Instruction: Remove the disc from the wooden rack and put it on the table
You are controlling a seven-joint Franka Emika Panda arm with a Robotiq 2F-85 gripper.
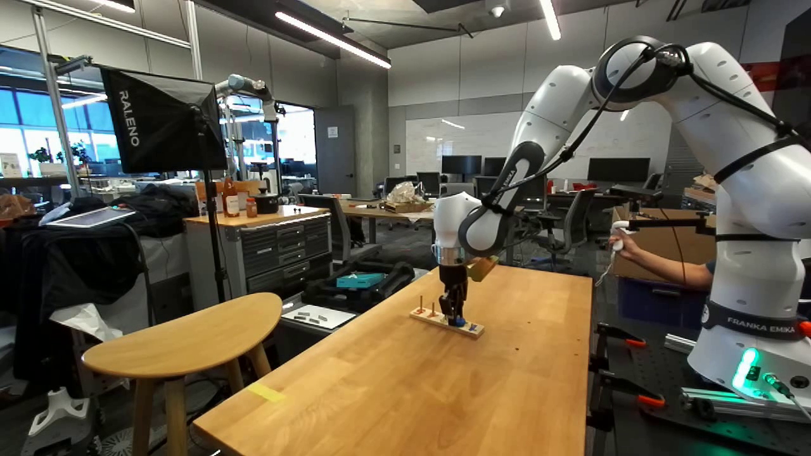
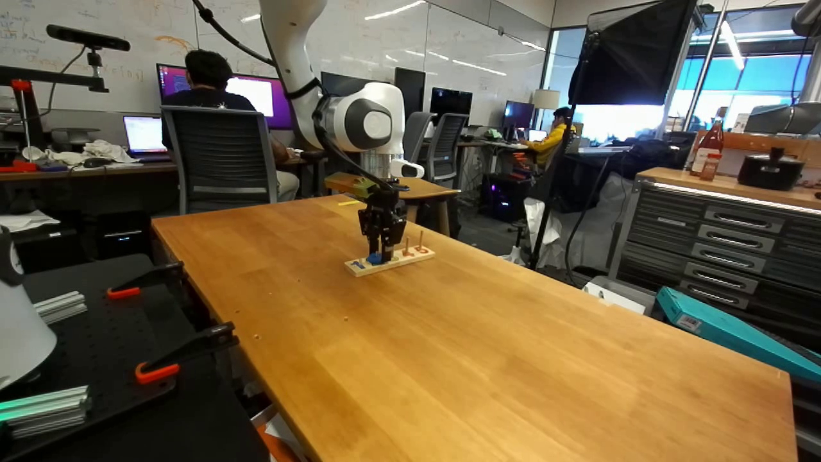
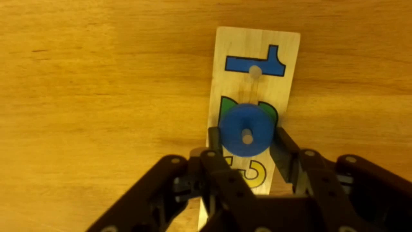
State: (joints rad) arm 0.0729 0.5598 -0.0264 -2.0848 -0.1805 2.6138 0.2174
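The disc [image 3: 247, 117] is bright blue and round, with a peg through its middle, over the green number on the wooden rack [image 3: 225, 42]. The rack is a narrow light-wood strip, also in both exterior views [image 1: 478, 334] [image 2: 410, 258]. It lies flat on the table [image 3: 96, 129], which also shows in both exterior views [image 1: 405, 392] [image 2: 449, 346]. My gripper [image 3: 247, 138] points straight down, its fingertips touching opposite edges of the disc. In both exterior views the gripper [image 1: 456, 322] [image 2: 380, 255] is low over the rack and partly hides the disc [image 1: 457, 322] [image 2: 375, 258].
A bare peg [image 3: 255, 71] stands on the blue number beside the disc. Two bare pegs stand at the rack's far end. Clamps [image 2: 192, 346] grip the robot-side table edge. A round-ended wooden table [image 1: 184, 335] stands apart.
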